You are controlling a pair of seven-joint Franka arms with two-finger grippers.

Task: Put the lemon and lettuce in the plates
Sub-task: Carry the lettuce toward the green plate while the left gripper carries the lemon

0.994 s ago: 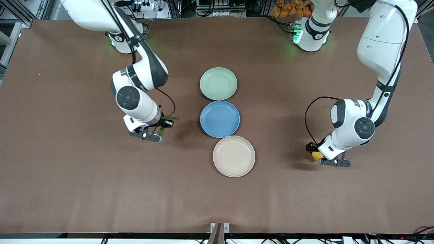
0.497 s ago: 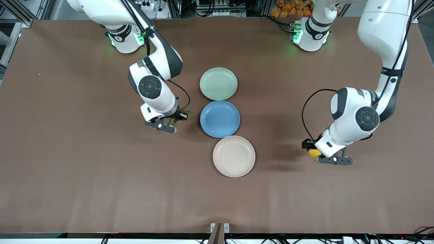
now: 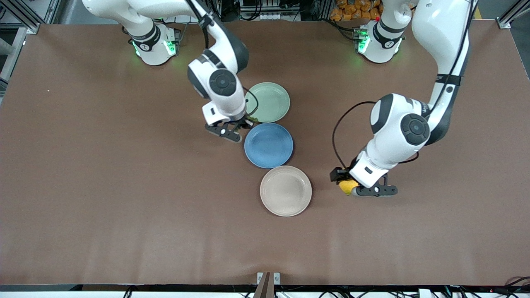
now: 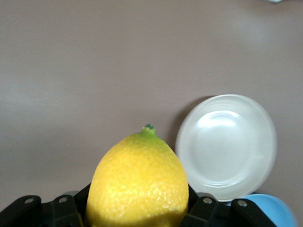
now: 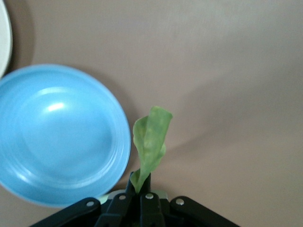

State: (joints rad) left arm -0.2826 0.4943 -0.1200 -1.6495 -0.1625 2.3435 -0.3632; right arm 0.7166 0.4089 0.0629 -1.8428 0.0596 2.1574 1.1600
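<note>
The bright yellow lemon (image 4: 139, 182) sits between the jaws of my left gripper (image 3: 345, 183), which is shut on it. That gripper hangs over the bare table beside the beige plate (image 3: 285, 191), toward the left arm's end. In the left wrist view the beige plate (image 4: 226, 146) lies just right of the lemon. My right gripper (image 3: 243, 124) is shut on the stem end of the green lettuce (image 5: 150, 142). It hangs over the table where the rims of the mint green plate (image 3: 271, 101) and the blue plate (image 3: 268, 145) meet. Both task plates hold nothing.
The three plates lie in a row at the table's middle, the blue plate (image 5: 57, 137) between the other two. Wide brown tabletop surrounds them. Both arm bases stand along the table's edge farthest from the front camera.
Both arms have swung in toward the row of plates. The right gripper carried the lettuce toward the mint green plate; the left gripper carried the lemon toward the beige plate.
</note>
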